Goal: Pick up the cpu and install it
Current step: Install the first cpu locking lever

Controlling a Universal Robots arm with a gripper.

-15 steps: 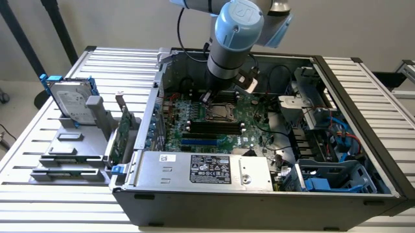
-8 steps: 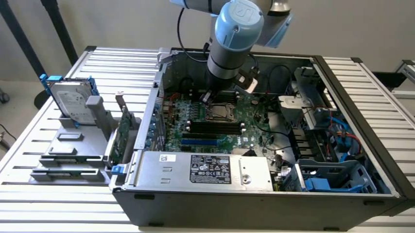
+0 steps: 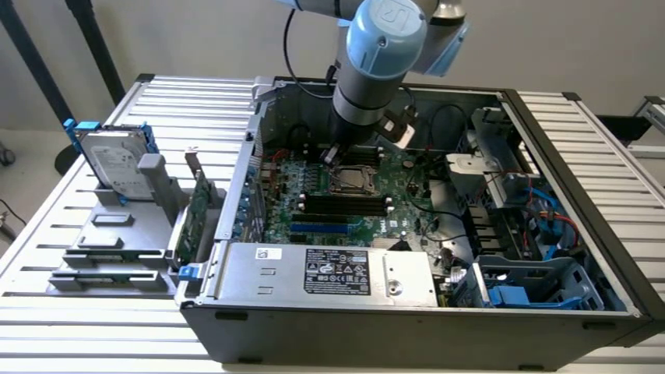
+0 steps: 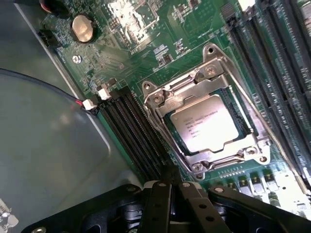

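Cpu (image 4: 206, 124) sits flat in its socket on the green motherboard (image 4: 165, 29), silvery top up, printed lines faint and unreadable. Square, so no real long axis; in the wrist view its edges run askew to the picture, in line with the metal socket frame (image 4: 214, 73) that rings it. From the exterior view the chip (image 3: 357, 178) is a small grey patch mid-board, in clear view.

Going from the exterior view's left: slatted desk (image 3: 62, 226), grey holder rack (image 3: 114, 257) carrying the hard drive (image 3: 112, 164) with blue rails standing upright, then green circuit cards (image 3: 193, 218) on edge just beside the case wall. Open computer case (image 3: 416, 335) next, power supply (image 3: 332, 273) along its near side. Black memory slots (image 4: 131, 131) lie just beside the socket; a round coin battery (image 4: 82, 26) sits further up the board. At the exterior view's right, a tangle of cables and a blue plastic bay (image 3: 530, 292), details hard to make out.

Arm (image 3: 374, 70) comes down into the case, its upper part cut off by the frame edge. End effector (image 4: 171, 182) hovers above the board just beside the socket, black fingers drawn together, nothing between them. Its tip is visible at the bottom of the arm in the exterior view.
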